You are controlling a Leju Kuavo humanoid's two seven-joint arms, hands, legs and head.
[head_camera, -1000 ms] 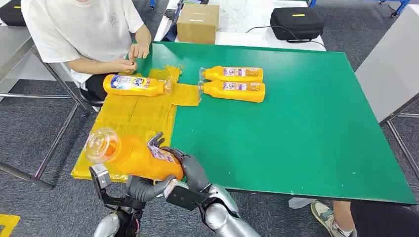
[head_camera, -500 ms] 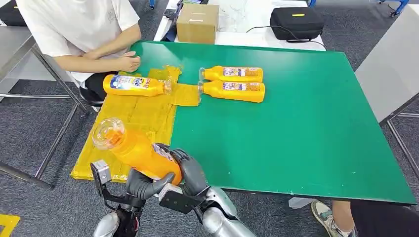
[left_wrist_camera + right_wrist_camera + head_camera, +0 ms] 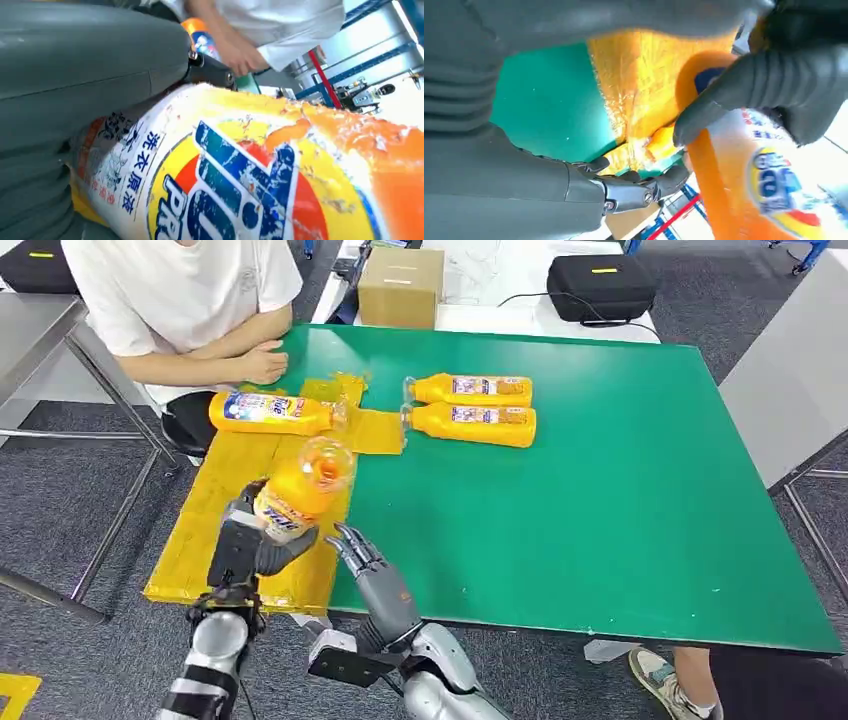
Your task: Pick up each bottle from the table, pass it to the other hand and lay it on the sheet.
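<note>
Four orange bottles show in the head view: the left hand (image 3: 250, 540) grips one bottle (image 3: 303, 483) at lower left, over the yellow sheet (image 3: 215, 515); the right hand (image 3: 365, 560), fingers spread and empty, sits beside it. Three others lie higher, two on the green surface (image 3: 600, 490) and one on the yellow sheet.

Left wrist view: the bottle's label (image 3: 240, 185) spreads across the lower right.

Right wrist view: the bottle stands at right.
</note>
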